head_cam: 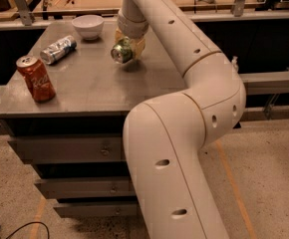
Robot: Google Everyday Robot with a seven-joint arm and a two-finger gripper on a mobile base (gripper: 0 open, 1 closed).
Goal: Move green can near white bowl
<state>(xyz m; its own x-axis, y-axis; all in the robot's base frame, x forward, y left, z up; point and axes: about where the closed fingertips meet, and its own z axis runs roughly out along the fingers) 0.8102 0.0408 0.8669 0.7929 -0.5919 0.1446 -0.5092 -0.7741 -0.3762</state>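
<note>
The robot's cream-white jointed arm (184, 133) rises from the lower middle of the view, bends at a bulky elbow on the right and reaches back over the grey metal tabletop (89, 86), ending in the two-finger gripper (126, 50) above the table's far middle. The gripper's tan fingers (137, 45) are closed around the green can (119, 54), a drink can with a mottled green label, held on its side with one silver end facing the camera. A small shadow lies on the surface just under and to the right of the can; the can hangs just above the table. The small round white bowl (87, 26) stands upright near the table's far edge, to the left of the held can and a little further back, with bare tabletop between them. A silver-and-blue drink can (58, 49) lies on its side left of the gripper, just in front of the bowl and apart from it. A red cola can (35, 78) stands upright near the front left corner, well apart from the others. Below the tabletop are grey metal drawers (70, 148), and a black cable (20, 228) curls across the speckled floor (264, 183) at the lower left
</note>
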